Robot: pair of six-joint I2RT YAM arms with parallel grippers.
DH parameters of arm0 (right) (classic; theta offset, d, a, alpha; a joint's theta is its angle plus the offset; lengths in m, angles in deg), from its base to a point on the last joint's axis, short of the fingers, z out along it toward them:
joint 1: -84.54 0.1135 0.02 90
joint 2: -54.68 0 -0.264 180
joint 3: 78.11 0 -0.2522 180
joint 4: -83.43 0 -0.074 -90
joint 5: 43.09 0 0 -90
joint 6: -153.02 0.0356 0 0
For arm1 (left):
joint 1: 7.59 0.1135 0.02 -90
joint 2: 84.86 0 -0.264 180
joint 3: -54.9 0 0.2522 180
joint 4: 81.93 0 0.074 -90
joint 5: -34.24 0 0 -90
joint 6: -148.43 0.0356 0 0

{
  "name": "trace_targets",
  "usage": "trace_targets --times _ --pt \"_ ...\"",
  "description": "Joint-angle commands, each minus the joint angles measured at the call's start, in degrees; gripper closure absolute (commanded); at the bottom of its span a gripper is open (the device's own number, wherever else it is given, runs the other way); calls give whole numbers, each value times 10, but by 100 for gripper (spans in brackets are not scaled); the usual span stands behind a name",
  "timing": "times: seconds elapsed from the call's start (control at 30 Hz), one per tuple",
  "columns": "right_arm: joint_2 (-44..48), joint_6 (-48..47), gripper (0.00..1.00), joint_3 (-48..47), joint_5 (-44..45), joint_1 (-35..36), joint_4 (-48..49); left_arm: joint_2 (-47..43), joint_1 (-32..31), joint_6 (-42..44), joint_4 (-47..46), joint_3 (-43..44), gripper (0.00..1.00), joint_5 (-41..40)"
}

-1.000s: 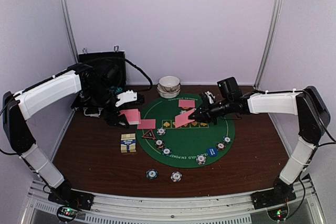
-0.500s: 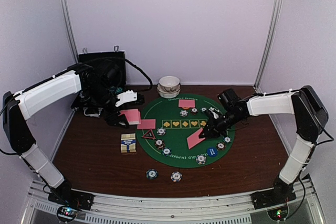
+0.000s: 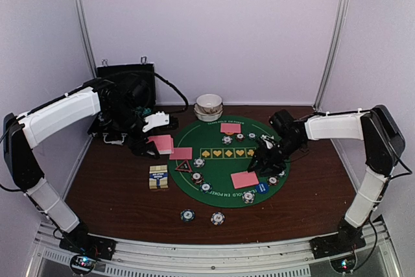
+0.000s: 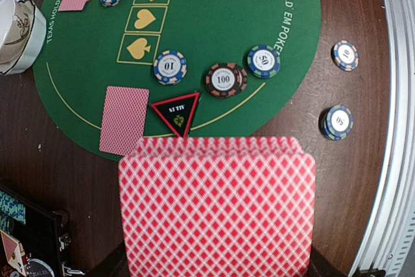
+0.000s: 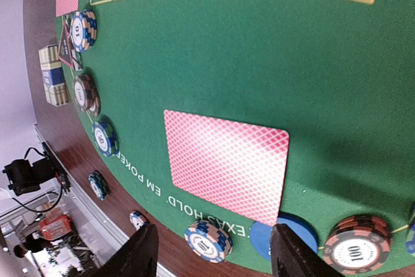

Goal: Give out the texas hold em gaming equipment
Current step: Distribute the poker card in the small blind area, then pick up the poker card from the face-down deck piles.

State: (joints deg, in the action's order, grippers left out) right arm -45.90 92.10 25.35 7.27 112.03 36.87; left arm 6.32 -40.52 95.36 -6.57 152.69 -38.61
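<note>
Right pincer (image 5: 216,235) stands wide open over a pink-backed card (image 5: 225,163) lying flat on the near right of the green mat (image 5: 259,50). Left pincer (image 3: 148,143) grips a pink deck (image 4: 217,215) just left of it.

It looks like a robot lab. Plain pale walls (image 3: 207,30) and metal poles (image 3: 334,37) close in a brown table (image 3: 110,192). The left arm (image 3: 61,116) and right arm (image 3: 337,126) stand on a metal rail (image 3: 214,251).
</note>
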Motion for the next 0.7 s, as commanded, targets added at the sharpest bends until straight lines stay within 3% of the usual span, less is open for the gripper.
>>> trace_targets --times 0.0,0.1,0.3,0.67 --pt "22 -48 34 -52 90 -3 -77 -6 4 5 2 7 96 8" --pt "33 -54 27 -81 113 -3 -104 -6 4 6 2 7 96 9" --pt "31 7 18 -149 62 42 -87 -6 4 5 2 8 96 8" --pt "18 230 12 -141 -32 145 233 -3 4 -5 -5 7 97 8"
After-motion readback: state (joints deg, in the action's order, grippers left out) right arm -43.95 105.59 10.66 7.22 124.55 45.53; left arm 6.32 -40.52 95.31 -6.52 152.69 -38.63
